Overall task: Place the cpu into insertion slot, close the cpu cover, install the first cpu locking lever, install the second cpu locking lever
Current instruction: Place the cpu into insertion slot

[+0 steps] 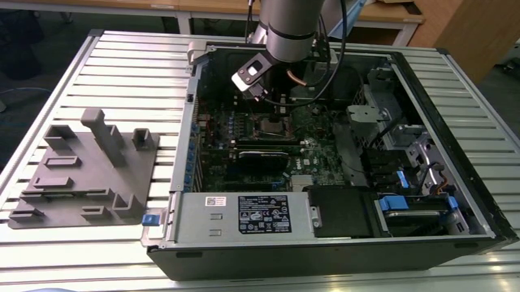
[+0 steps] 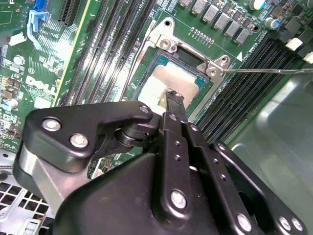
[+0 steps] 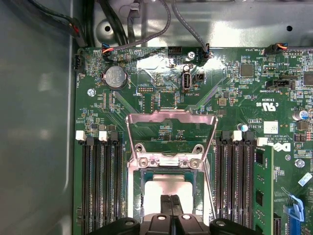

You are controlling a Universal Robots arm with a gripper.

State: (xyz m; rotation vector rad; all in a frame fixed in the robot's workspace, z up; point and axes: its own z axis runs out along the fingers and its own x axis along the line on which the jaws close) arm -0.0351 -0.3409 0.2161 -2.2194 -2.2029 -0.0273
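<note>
Arm: the robot arm [image 1: 286, 27] reaches down into the open computer case [image 1: 325, 255], which lies on the slatted tabletop [image 1: 122, 67].
Pincer: in both wrist views the black pincer [image 2: 174, 97] [image 3: 171, 198] has its two fingers pressed together, very narrow, with nothing between them.
Pincer tip: it is right on top of the cpu. I cannot tell if it touches or is just above.
Cpu: the little silver square [image 2: 157, 82] [image 3: 168, 185] lies flat inside the insertion slot.
Insertion slot: the square socket [image 2: 188, 58] sits in the middle of the green board [image 3: 161, 93], between two rows of long black slots [image 3: 100, 186].
Cpu cover: in the first wrist view the thin metal frame [image 3: 171, 117] is flipped up and open, not down on the cpu.
Thin metal rod: in the second wrist view a rod [image 2: 264, 70] sticks out sideways from a corner of the socket.
Round battery: a silver coin shape [image 3: 116, 77] sits on the board, away from the socket.
Grey holder: a grey block with pegs [image 1: 89, 170] rests on the tabletop at the exterior view's left, beside the case.
</note>
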